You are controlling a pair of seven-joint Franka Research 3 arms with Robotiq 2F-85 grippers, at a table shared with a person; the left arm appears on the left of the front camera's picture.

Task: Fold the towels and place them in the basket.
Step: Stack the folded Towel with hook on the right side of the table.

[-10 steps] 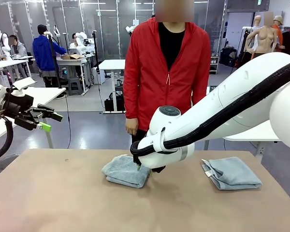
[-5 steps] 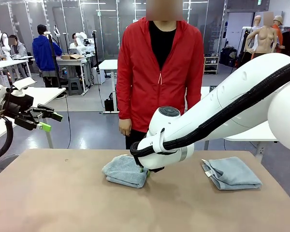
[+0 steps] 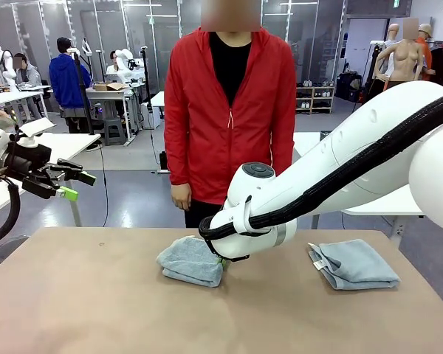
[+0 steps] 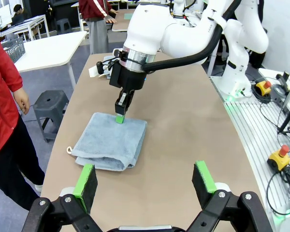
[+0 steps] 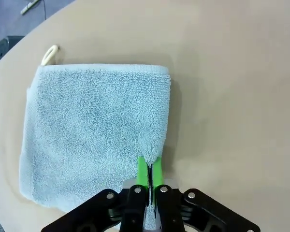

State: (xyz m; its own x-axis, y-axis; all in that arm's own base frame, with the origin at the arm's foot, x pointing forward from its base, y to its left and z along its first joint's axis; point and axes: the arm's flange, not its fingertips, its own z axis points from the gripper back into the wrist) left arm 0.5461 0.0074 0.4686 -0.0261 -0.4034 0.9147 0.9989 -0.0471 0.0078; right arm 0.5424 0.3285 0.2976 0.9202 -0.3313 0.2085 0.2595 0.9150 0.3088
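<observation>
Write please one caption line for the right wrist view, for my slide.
Right gripper shut on the edge of a folded blue-grey towel lying on the tan table.

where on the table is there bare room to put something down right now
The near half of the tan table is bare, as is its left side beside the folded pale blue-grey terry towel. It is crowded at the far middle, where the right gripper pinches that towel, and far right, where a second folded towel lies.

Tan table (image 3: 96,310) (two folded towels (image 3: 192,260) (image 3: 354,264))
</observation>
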